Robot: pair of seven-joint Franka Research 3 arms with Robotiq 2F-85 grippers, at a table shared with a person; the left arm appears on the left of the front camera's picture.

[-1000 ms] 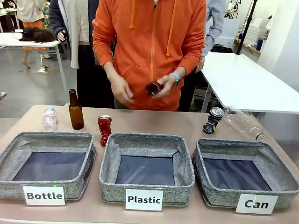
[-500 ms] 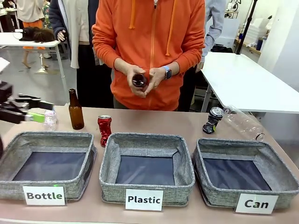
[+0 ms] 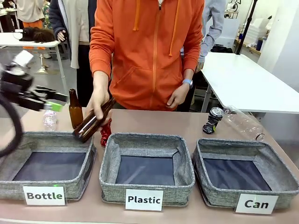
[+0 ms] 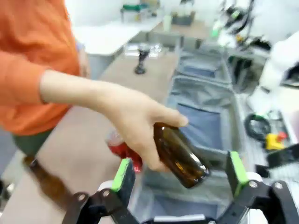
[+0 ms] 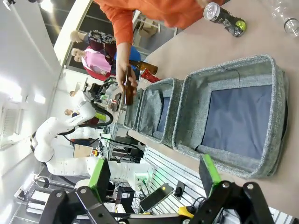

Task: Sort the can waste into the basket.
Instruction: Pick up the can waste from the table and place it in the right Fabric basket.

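Observation:
The black can leans on the table behind the grey "Can" basket, at the right. The red can stands behind the gap between the "Bottle" and "Plastic" baskets, half hidden by a person's hand. My left gripper hovers open above the far left of the table, well apart from both cans. Its wrist view has the open gripper facing the brown bottle in the person's hand, with the black can far off. My right gripper is open, looking over the "Can" basket toward the black can.
A person in orange holds a brown bottle tilted over the "Bottle" basket rim. Another brown bottle and a small plastic bottle stand behind it. A clear plastic bottle lies at the right. The "Plastic" basket sits in the middle.
The person has brought the brown bottle down from chest height to the "Bottle" basket's rim, covering part of the red can. My left gripper has come in and gone lower.

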